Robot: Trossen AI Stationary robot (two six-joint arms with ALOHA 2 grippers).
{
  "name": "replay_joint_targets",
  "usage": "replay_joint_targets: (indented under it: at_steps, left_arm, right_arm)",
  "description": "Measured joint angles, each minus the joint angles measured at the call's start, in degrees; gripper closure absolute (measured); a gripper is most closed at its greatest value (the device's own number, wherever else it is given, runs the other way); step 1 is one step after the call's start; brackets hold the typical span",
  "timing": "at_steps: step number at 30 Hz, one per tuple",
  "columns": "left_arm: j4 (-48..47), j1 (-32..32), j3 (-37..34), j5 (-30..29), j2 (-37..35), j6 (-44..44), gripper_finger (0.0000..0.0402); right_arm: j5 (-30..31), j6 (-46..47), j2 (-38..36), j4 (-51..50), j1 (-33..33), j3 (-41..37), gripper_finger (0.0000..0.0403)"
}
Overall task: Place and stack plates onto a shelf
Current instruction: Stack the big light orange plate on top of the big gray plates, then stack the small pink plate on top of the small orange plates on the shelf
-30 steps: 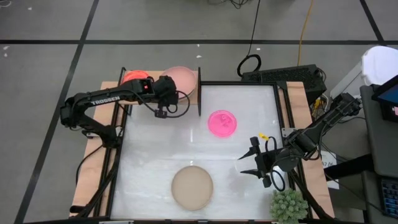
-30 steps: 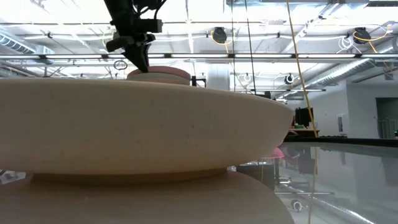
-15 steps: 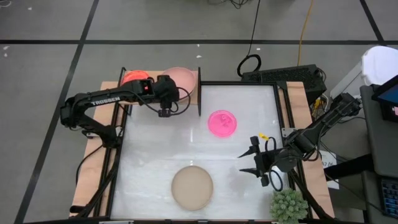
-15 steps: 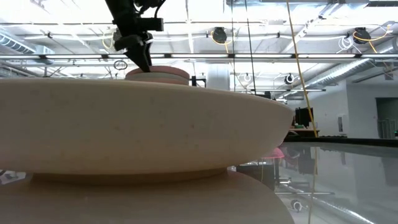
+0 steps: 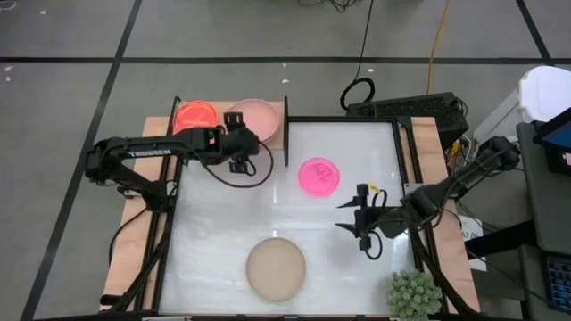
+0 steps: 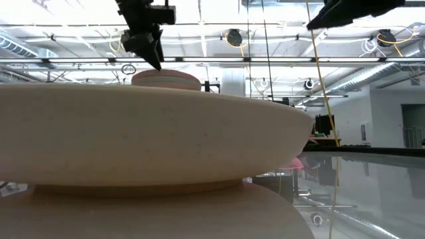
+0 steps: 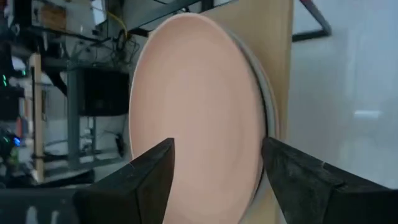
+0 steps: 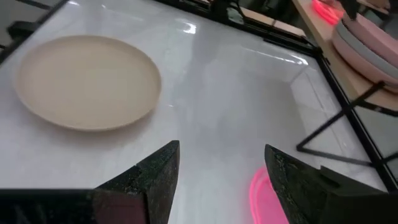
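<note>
Bright, even overhead light glares off the white tabletop (image 5: 294,214).

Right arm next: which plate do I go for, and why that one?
Probably ease the open right gripper toward the neon pink plate. It lies closest, flat on the white table, while the beige plate sits farther off. The left gripper, open and empty, hovers by the dusty-pink stack on the shelf.

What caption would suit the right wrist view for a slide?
Open right gripper above the white table, between the beige plate and the neon pink plate.
</note>
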Motion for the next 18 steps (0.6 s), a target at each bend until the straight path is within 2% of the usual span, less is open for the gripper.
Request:
replay_joint_targets:
  at_steps: [5,9,13,18]
  left_arm:
    - [0.3,-3.2,0.1,1.3,-2.9,-8.3,0.0156]
    - [0.0,-6.9,0.1,4.9,-5.4,-17.8,0.0156]
    - [0.0,-10.8,0.1,9.7,-6.3,-28.1,0.0156]
    - [1.8,-15.9,0.1,10.0,-4.9,-30.8,0.0156]
  right_arm:
    - [-0.1,0.4,0.0,2.1,-4.0,-3.1,0.0189]
    - [-0.3,0.6,0.0,3.4,-7.6,-5.2,0.0199]
    - [-5.8,0.3,0.0,3.4,-11.2,-7.4,0.0214]
    - [-8.3,-1.4,1.3,7.6,-14.8,-11.9,0.0233]
